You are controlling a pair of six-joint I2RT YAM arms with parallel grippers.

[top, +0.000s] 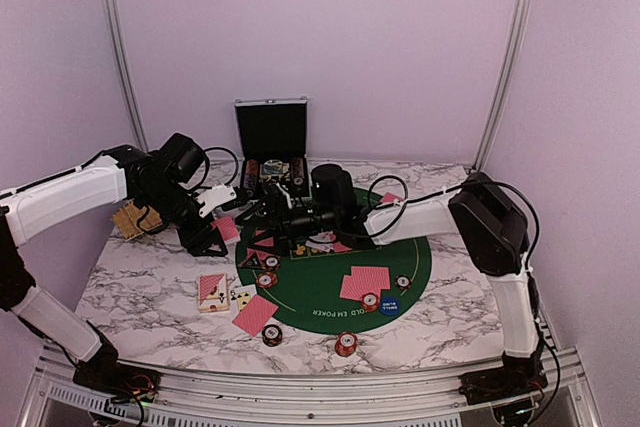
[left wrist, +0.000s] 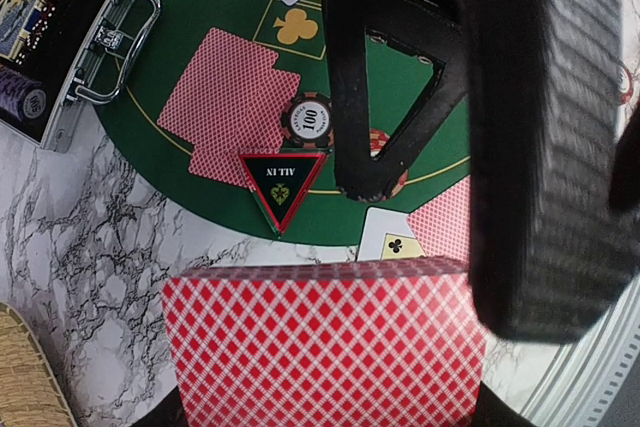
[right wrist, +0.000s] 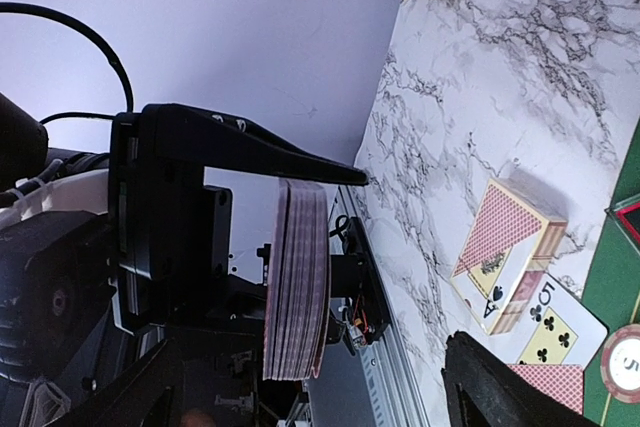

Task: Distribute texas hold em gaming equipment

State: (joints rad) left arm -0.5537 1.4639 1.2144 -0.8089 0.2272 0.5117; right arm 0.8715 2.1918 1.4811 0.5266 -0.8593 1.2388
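Observation:
My left gripper (top: 220, 232) is shut on a deck of red-backed playing cards (left wrist: 320, 342), held over the marble at the green mat's left edge. The right wrist view shows that deck (right wrist: 298, 282) edge-on. My right gripper (top: 262, 217) hangs just past it, open, its black fingers (left wrist: 388, 97) over the mat with nothing between them. A black triangular marker (left wrist: 282, 182) and a striped poker chip (left wrist: 308, 122) lie beside two face-down cards (left wrist: 232, 97). More card pairs (top: 365, 282), chips (top: 346, 344) and a blue disc (top: 388, 305) lie on the mat (top: 320, 299).
The silver-edged black case (top: 271, 132) stands open at the back, with chips inside. A woven tan tray (top: 130, 219) sits at the far left. A card box (right wrist: 510, 247) lies on the marble beside a face-up five of clubs (right wrist: 550, 322).

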